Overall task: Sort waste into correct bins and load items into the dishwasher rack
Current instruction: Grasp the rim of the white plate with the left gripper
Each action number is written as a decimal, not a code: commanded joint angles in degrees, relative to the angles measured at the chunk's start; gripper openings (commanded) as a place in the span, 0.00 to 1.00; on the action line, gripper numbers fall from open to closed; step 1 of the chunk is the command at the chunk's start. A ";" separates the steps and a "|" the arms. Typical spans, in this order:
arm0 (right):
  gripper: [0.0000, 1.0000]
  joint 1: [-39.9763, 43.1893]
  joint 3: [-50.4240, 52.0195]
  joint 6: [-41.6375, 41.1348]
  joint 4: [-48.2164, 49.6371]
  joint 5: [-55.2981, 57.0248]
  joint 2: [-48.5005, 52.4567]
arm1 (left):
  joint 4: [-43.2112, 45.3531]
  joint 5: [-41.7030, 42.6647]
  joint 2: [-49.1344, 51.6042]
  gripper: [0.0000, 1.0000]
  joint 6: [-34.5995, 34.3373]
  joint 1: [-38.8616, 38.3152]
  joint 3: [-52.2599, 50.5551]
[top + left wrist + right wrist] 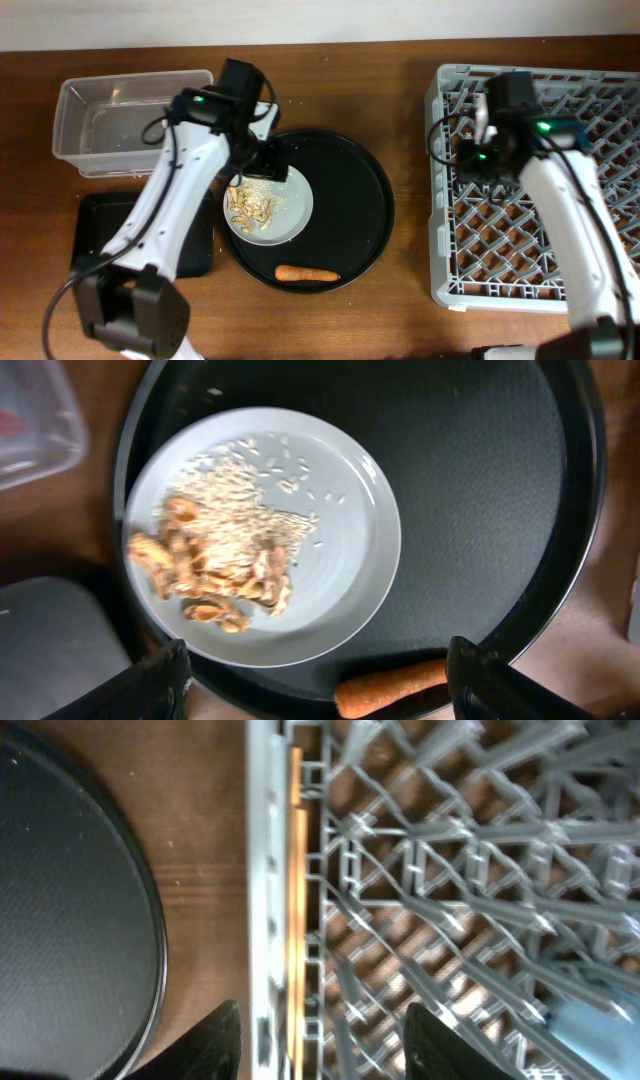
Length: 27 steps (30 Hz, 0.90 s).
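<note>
The pale grey plate [290, 215] sits on the left part of the large round black tray [365, 200]. It holds tan peanut shells [250, 205] and rice-like crumbs [240, 500]. The plate [350, 560], the shells [210, 585] and the carrot [395, 688] also show in the left wrist view. The orange carrot [307, 272] lies on the tray's near edge. My left gripper [268, 165] [318, 685] is open and empty above the plate. My right gripper [470, 150] [330, 1045] is open and empty over the left wall of the dishwasher rack [540, 260] [450, 870]. A pale blue shape [600, 1015] lies in the rack.
The clear tub [130, 120] stands at the back left. The shallow black rectangular tray [95, 235] lies in front of it, partly under my left arm. Bare wood separates the round tray [70, 900] from the rack. The pinkish cup is out of view.
</note>
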<state>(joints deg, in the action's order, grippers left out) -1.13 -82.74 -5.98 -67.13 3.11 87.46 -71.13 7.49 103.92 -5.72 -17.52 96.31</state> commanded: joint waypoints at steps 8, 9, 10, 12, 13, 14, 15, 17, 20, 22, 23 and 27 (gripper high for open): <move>0.52 12.02 -1.05 -0.42 -7.67 -8.96 -2.19 | 3.87 -1.33 13.16 0.80 -1.16 -10.51 0.09; 0.52 12.02 -1.05 -0.42 -7.74 -8.98 -2.19 | 4.35 -1.36 14.14 0.80 -1.16 -11.08 0.09; 0.52 12.02 -1.05 -0.42 -7.76 -8.98 -2.19 | 4.98 -1.33 15.19 0.80 -1.16 -11.80 0.09; 0.52 12.02 -1.05 -0.42 -7.96 -8.96 -2.19 | 6.10 -1.33 17.53 0.79 -1.18 -13.60 0.09; 0.52 12.02 -1.05 -0.42 -8.13 -8.98 -2.19 | 6.21 -1.33 18.62 0.79 -1.18 -14.32 0.09; 0.52 12.02 -1.05 -0.42 -8.17 -8.98 -2.19 | 6.23 -1.49 19.96 0.79 -1.16 -15.15 0.09; 0.53 12.02 -1.05 -0.42 -8.15 -9.01 -2.19 | 6.23 -2.01 20.59 0.79 -1.18 -15.52 0.09; 0.53 12.02 -1.05 -0.42 -8.15 -8.98 -2.19 | 6.19 -5.64 21.79 0.79 -2.73 -16.17 0.09; 0.53 12.02 -1.05 -0.42 -8.17 -8.98 -2.19 | 6.23 -8.83 22.18 0.79 -6.10 -16.52 0.09; 0.53 12.02 -1.05 -0.42 -8.17 -8.98 -2.19 | 6.19 -8.81 22.18 0.64 -6.71 -16.52 0.09; 0.53 12.02 -1.05 -0.42 -8.22 -8.98 -2.19 | 6.19 -8.81 22.21 0.64 -6.73 -16.59 0.09; 0.53 12.02 -1.05 -0.42 -8.33 -8.98 -2.19 | 6.45 -9.05 22.53 0.59 -6.73 -16.63 -0.87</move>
<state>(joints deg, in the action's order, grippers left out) 10.63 -83.15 -6.02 -75.26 -5.50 85.60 -65.04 -0.67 125.49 -11.66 -33.76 96.31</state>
